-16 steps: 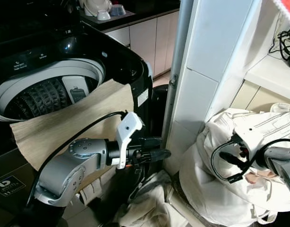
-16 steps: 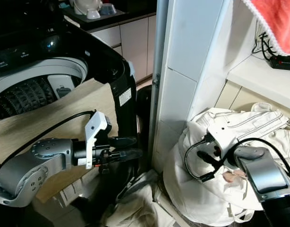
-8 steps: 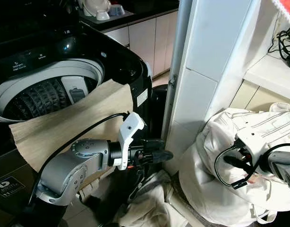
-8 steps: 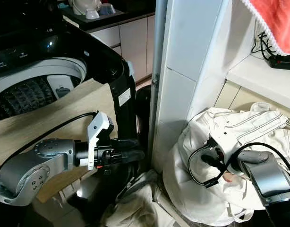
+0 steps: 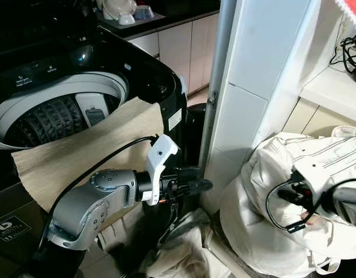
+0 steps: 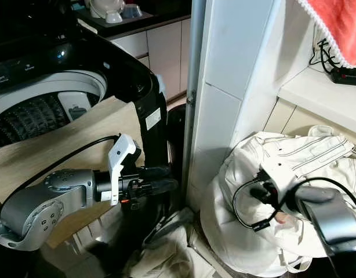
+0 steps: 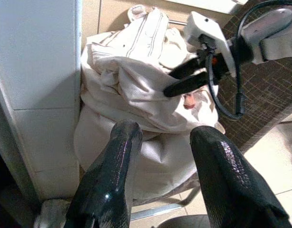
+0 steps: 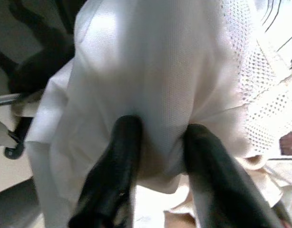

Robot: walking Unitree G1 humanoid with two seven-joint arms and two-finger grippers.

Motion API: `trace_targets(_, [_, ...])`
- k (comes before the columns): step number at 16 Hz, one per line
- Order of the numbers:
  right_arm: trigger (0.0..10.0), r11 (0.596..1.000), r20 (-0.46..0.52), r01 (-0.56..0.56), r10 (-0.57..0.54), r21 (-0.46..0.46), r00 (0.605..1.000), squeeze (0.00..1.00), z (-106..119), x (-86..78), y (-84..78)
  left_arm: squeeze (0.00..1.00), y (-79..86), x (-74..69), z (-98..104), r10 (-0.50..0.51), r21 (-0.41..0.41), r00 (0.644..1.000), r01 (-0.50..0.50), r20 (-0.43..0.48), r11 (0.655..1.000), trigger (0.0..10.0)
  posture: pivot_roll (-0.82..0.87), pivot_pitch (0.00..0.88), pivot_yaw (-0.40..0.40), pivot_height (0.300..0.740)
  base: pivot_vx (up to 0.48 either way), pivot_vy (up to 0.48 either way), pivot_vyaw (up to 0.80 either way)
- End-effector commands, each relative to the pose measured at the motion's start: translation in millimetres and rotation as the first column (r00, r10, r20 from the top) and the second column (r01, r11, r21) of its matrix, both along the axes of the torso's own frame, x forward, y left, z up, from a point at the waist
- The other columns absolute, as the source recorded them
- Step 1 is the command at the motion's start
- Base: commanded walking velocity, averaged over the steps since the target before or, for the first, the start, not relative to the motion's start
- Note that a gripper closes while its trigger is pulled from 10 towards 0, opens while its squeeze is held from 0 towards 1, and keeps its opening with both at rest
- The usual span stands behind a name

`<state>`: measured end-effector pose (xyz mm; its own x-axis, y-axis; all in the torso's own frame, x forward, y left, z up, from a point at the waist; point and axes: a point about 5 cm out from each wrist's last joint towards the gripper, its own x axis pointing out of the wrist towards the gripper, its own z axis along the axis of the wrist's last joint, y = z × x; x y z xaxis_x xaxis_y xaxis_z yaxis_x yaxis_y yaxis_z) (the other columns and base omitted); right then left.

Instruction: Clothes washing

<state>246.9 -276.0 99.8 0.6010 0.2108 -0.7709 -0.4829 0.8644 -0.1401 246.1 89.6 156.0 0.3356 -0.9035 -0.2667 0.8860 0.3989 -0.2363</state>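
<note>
Our right tool point(image 6: 269, 204) has sunk further into the white laundry heap point(image 5: 271, 231) at lower right, its fingers still parted around a fold. Left tool point(image 5: 202, 185) hovers parted, empty. Next we lift toward the washer drum point(image 5: 56, 116), upper left.

Nothing is legible: the washing machine point(image 5: 160, 87) carries a front sticker point(image 5: 11, 227) and a side label point(image 5: 173, 120), both too small to read.
</note>
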Motion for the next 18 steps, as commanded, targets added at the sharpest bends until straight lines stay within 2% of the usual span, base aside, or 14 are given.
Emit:
trace_targets(1, [0.0, 0.999, 0.027, 0.007, -0.008, 0.032, 1.0, 0.0, 8, 0.7, -0.4, 0.0, 3.7, 0.3, -2, 0.023, 0.033, 0.999, -0.023, 0.022, 0.999, 10.0, -0.09, 0.0, 0.036, 0.74, 0.0, 0.0, 0.0])
trace_targets(4, [0.0, 0.996, 0.045, 0.034, -0.038, 0.084, 0.998, 0.0, 11, -0.3, -4.4, 0.0, 0.1, 3.0, -2, 0.06, 0.016, 0.998, -0.061, 0.025, 0.998, 10.0, -0.08, 0.0, 0.032, 0.74, 0.0, 0.0, 0.0])
trace_targets(7, [0.0, 0.989, 0.06, 0.002, -0.011, 0.15, 0.998, 0.0, 16, -3.6, -2.2, 0.0, -1.1, 1.8, -2, 0.056, 0.004, 0.998, -0.056, 0.023, 0.998, 10.0, -0.08, 0.0, 0.036, 0.74, 0.0, 0.0, 0.0])
trace_targets(8, [0.0, 0.974, 0.094, -0.006, -0.015, 0.225, 0.995, 0.0, 23, -2.0, 1.7, 0.0, -0.9, 2.4, -2, 0.064, 0.0, 0.997, -0.064, 0.03, 0.998, 10.0, -0.08, 0.0, 0.039, 0.74, 0.0, 0.0, 0.0])
trace_targets(9, [0.0, 0.95, 0.147, -0.026, -0.022, 0.311, 0.989, 0.0, 34, 1.5, 6.3, 0.0, -1.0, 4.4, -1, 0.082, -0.01, 0.996, -0.081, 0.035, 0.997, 10.0, -0.08, 0.0, 0.042, 0.74, 0.0, 0.0, 0.0])
trace_targets(10, [0.0, 0.884, 0.286, -0.092, -0.049, 0.459, 0.957, 0.0, 69, 13.2, 14.5, 0.0, -2.6, 13.4, 6, 0.135, -0.058, 0.989, -0.131, 0.055, 0.99, 10.0, -0.09, 0.0, 0.05, 0.74, 0.0, 0.0, 0.0])
trace_targets(11, [0.0, 0.873, 0.31, -0.105, -0.055, 0.476, 0.949, 0.0, 76, 15.5, 15.6, 0.0, -3.2, 15.6, 9, 0.146, -0.072, 0.987, -0.142, 0.061, 0.987, 10.0, -0.09, 0.0, 0.05, 0.74, 0.0, 0.0, 0.0])
trace_targets(13, [0.0, 0.812, 0.427, -0.203, -0.062, 0.547, 0.902, 0.0, 112, 27.7, 25.8, 0.0, -11.7, 28.7, 23, 0.193, -0.118, 0.967, -0.175, 0.167, 0.978, 10.0, -0.08, 0.0, 0.034, 0.74, 0.0, 0.0, 0.0])
trace_targets(14, [0.0, 0.769, 0.492, -0.275, -0.059, 0.577, 0.869, 0.0, 135, 34.7, 36.7, 0.0, -17.9, 36.9, 33, 0.232, -0.171, 0.953, -0.2, 0.196, 0.965, 10.0, -0.09, 0.0, 0.03, 0.74, 0.0, 0.0, 0.0])
trace_targets(15, [0.0, 0.751, 0.525, -0.298, -0.076, 0.589, 0.848, 0.0, 151, 42.2, 44.3, 0.0, -21.8, 43.2, 45, 0.264, -0.227, 0.939, -0.214, 0.22, 0.95, 10.0, -0.09, 0.0, 0.027, 0.74, 0.0, 0.0, 0.0])
trace_targets(17, [0.0, 0.724, 0.556, -0.331, -0.087, 0.605, 0.827, 0.0, 170, 52.2, 58.5, 0.0, -29.0, 48.7, 60, 0.276, -0.315, 0.941, -0.206, 0.195, 0.926, 10.0, -0.09, 0.0, 0.021, 0.74, 0.0, 0.0, 0.0])
trace_targets(18, [0.0, 0.701, 0.579, -0.369, -0.076, 0.61, 0.812, 0.0, 180, 55.9, 68.8, 1.0, -35.1, 49.6, 69, 0.264, -0.372, 0.947, -0.183, 0.182, 0.91, 10.0, -0.09, 0.0, 0.02, 0.74, 0.0, 0.0, 0.0])
